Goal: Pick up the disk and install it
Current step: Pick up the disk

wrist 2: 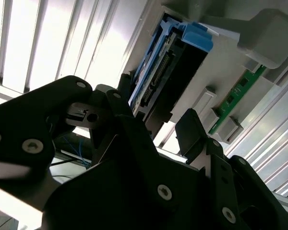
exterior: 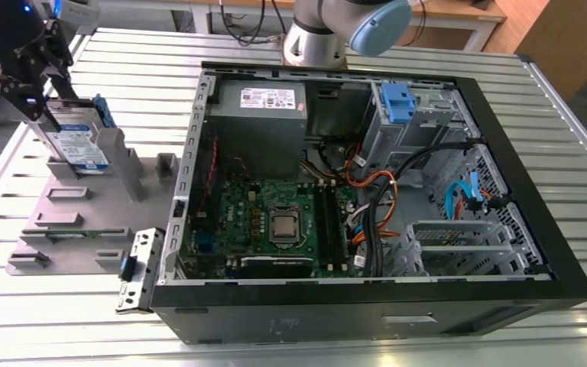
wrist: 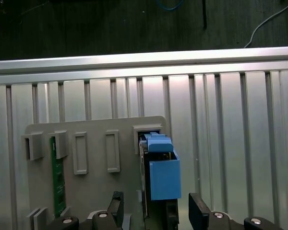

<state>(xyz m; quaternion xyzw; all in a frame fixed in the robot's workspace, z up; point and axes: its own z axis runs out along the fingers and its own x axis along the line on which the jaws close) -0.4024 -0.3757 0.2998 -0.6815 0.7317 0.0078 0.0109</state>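
Ribbed metal table [exterior: 59, 321] is carrying everything. At the exterior view's left my claw [wrist: 156, 211] is hanging partly open, holding nothing, fingers [wrist: 116, 207] straddling the disk [wrist: 163, 179], which is standing upright in the grey rack [wrist: 91, 129] under me. Not picked or installed yet. Well off to the right, the open PC case [exterior: 375, 294] is sitting w/ cables [exterior: 375, 183] crowding the bays.

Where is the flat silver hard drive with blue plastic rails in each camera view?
Exterior view: disk upright in the grey slotted holder, at the exterior view's left.
First wrist view: disk in that holder, blue end facing camera.
Second wrist view: disk edge-on, connector showing.
Shared landmark: the holder.
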